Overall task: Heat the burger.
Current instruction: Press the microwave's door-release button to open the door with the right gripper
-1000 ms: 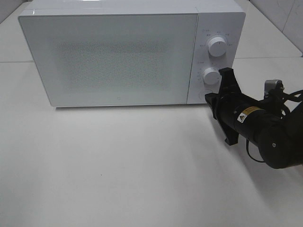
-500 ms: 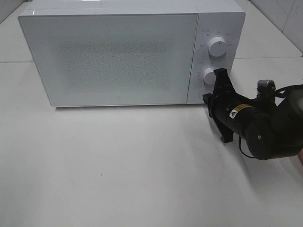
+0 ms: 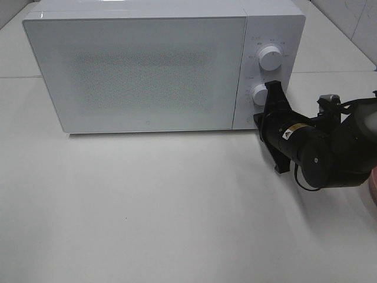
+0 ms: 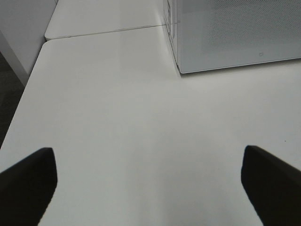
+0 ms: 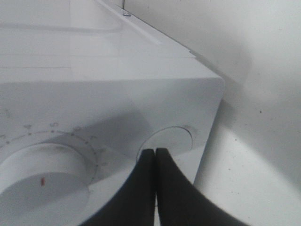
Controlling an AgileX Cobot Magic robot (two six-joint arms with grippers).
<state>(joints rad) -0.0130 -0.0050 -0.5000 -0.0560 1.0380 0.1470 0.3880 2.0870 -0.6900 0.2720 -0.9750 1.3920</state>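
Observation:
The burger is out of view. The white microwave (image 3: 141, 65) stands at the back of the table with its door closed. My right gripper (image 3: 258, 119) is shut, and its tips rest against the round button (image 5: 170, 138) at the bottom of the control panel, just below the lower dial (image 3: 261, 94). The right wrist view shows the shut gripper (image 5: 154, 153) touching that button beside the lower dial (image 5: 42, 181). My left gripper (image 4: 150, 188) is open over bare table, well in front of the microwave's left corner (image 4: 178, 66), with nothing between its fingers (image 4: 26, 183).
An upper dial (image 3: 270, 58) sits above the lower one on the panel. A sliver of something pink (image 3: 373, 183) shows at the right border, behind the right arm. The table's left edge (image 4: 19, 113) lies near the left gripper.
The right arm has shifted a little left and closer to the control panel, with its gripper staying shut. The microwave door stays closed.

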